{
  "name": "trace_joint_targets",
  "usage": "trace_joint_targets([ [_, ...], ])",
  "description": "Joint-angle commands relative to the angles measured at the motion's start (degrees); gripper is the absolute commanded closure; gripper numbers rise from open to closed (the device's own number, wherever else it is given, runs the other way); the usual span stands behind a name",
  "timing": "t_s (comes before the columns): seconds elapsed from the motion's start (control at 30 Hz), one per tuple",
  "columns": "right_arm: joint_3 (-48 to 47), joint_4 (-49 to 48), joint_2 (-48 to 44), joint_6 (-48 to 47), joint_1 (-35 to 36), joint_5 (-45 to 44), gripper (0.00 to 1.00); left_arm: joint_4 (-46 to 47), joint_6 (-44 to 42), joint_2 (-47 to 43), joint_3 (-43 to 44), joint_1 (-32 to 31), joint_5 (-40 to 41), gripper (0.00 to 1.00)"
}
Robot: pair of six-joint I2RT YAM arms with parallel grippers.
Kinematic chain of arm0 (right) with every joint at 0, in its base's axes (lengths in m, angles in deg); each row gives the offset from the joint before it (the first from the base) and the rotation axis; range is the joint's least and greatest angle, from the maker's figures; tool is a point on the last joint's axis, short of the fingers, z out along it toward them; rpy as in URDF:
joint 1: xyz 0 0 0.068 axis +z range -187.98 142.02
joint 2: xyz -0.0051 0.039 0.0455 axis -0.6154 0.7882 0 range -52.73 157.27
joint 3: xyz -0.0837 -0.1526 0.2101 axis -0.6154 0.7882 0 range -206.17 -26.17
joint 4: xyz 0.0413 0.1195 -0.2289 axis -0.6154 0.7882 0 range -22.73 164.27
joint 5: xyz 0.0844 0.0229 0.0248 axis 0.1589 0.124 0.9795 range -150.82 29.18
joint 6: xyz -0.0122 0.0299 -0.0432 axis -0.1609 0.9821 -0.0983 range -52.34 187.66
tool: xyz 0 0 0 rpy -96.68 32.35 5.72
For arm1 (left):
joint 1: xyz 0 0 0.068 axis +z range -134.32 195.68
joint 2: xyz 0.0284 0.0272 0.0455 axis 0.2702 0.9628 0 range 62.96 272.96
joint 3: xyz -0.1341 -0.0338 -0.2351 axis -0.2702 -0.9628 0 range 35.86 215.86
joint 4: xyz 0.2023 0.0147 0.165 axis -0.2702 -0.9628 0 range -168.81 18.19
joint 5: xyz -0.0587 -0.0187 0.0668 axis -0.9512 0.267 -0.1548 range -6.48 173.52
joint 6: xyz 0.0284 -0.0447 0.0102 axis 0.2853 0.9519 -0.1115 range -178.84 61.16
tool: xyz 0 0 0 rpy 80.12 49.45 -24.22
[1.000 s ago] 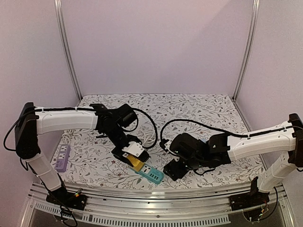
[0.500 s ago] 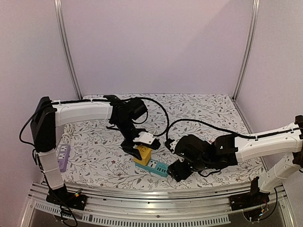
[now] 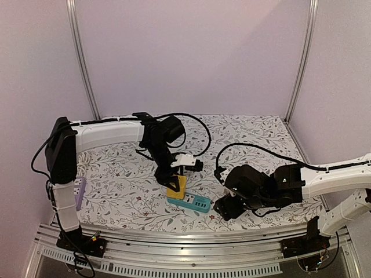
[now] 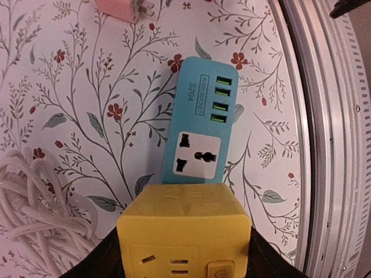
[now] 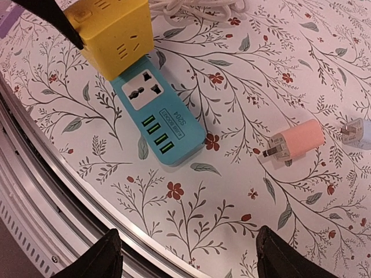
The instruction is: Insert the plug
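My left gripper [image 3: 174,178] is shut on a yellow cube plug [image 3: 177,186], with black fingers [image 4: 95,263] on both of its sides. The cube [image 4: 184,229] sits over the near end of a teal power strip [image 4: 200,121] that has one free universal socket and several green USB ports. In the right wrist view the cube [image 5: 113,32] is tilted on the end of the strip [image 5: 159,124]; I cannot tell whether its pins are seated. My right gripper [image 3: 223,208] is open and empty, and hovers low to the right of the strip [image 3: 189,201].
A pink adapter [image 5: 295,142] and a pale blue one [image 5: 357,132] lie right of the strip. A coiled white cable [image 4: 35,200] lies beside the cube. A purple power strip [image 3: 76,193] sits at the left edge. The table's metal front rail [image 5: 52,191] is close.
My left gripper has carried the yellow cube to the right, and the teal strip has shifted right with it. My right arm has drawn back to the right.
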Motion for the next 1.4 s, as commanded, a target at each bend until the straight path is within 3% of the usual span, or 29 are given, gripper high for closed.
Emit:
trace_joint_targets([
  [0.0, -1.30, 0.71, 0.96, 0.14, 0.43, -1.18, 0.22, 5.69, 8.07, 6.13, -4.12, 2.82, 14.81, 1.00],
  [0.27, -3.38, 0.31, 3.46, -1.75, 0.41, -1.00, 0.22, 8.33, 15.38, 7.75, -0.27, 3.05, 23.15, 1.00],
  [0.4, -3.54, 0.20, 3.84, -0.93, 0.52, -1.02, 0.22, 8.85, 17.07, 8.19, 2.62, 3.36, 21.96, 1.00],
  [0.7, -4.42, 1.47, 4.65, 1.36, 2.03, -1.88, 0.22, 1.97, 1.03, 6.10, 1.74, 3.28, 16.11, 1.00],
  [1.07, -7.79, 2.10, 7.90, 0.10, 2.92, -1.96, 0.22, -1.67, 3.01, 5.43, 11.40, 5.99, 12.10, 1.00],
  [1.37, -8.58, 2.15, 9.35, 0.17, 3.06, -1.77, 0.22, -1.57, 2.90, 6.38, 8.03, 6.97, 10.73, 1.00],
])
